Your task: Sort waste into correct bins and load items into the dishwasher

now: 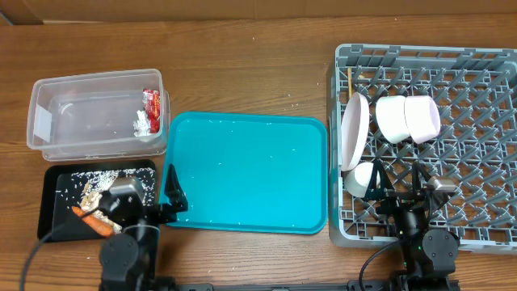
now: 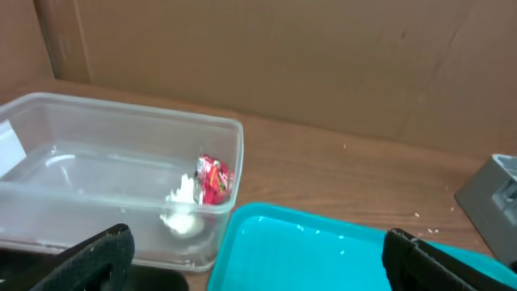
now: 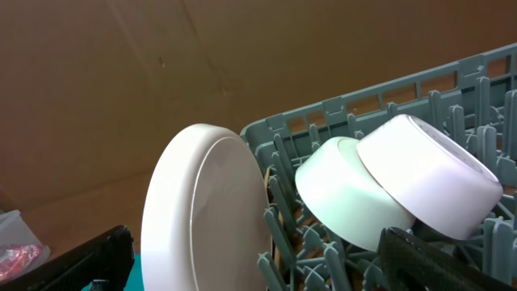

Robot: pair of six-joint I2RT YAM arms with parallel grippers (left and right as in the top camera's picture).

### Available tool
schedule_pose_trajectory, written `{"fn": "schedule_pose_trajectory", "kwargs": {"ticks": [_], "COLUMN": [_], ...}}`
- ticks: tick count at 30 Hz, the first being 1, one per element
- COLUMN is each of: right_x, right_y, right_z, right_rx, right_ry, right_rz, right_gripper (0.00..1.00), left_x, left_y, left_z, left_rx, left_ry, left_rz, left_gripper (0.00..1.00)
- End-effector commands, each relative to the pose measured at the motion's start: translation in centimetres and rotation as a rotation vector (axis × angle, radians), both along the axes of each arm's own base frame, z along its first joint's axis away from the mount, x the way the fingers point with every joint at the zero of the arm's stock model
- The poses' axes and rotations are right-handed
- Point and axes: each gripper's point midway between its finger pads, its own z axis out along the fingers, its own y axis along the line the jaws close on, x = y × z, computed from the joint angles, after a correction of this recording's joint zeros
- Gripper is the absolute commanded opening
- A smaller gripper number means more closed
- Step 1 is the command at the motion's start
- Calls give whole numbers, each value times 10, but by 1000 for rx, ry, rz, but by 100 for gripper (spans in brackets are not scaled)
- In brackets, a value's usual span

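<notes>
The clear tub holds the red wrapper and white tissue; in the left wrist view the wrapper and tissue lie in its near corner. The black tray carries rice bits and the carrot. In the grey rack stand the plate, white bowl, pink bowl and cup; a chopstick pokes up at the back left. My left gripper is open and empty between black tray and teal tray. My right gripper is open and empty over the rack's front.
The teal serving tray lies between the bins and the rack, with a few rice grains on it. In the right wrist view the plate stands close ahead, the white bowl and pink bowl to its right. A brown cardboard wall backs the table.
</notes>
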Motion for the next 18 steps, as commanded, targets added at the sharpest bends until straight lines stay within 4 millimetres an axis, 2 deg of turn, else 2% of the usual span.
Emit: {"fn": "schedule_pose_trajectory", "kwargs": {"ticks": [1,11,18], "right_x": [0,0,0], "right_y": [-1,-1,-1], "right_z": [0,0,0], "right_rx": [-3,-3,-3], "right_ry": [-11,-11,-11], "right_rz": [-5,-5,-5], "right_gripper": [100,100,100], "left_x": [-4,13,16], "left_y": [0,-1,-3], "left_z": [-9,-56,-53], "left_rx": [-26,-62,-67], "left_ry": [-51,-52,-85], "left_rz": [-1,3,-7], "left_gripper": [100,100,100]}}
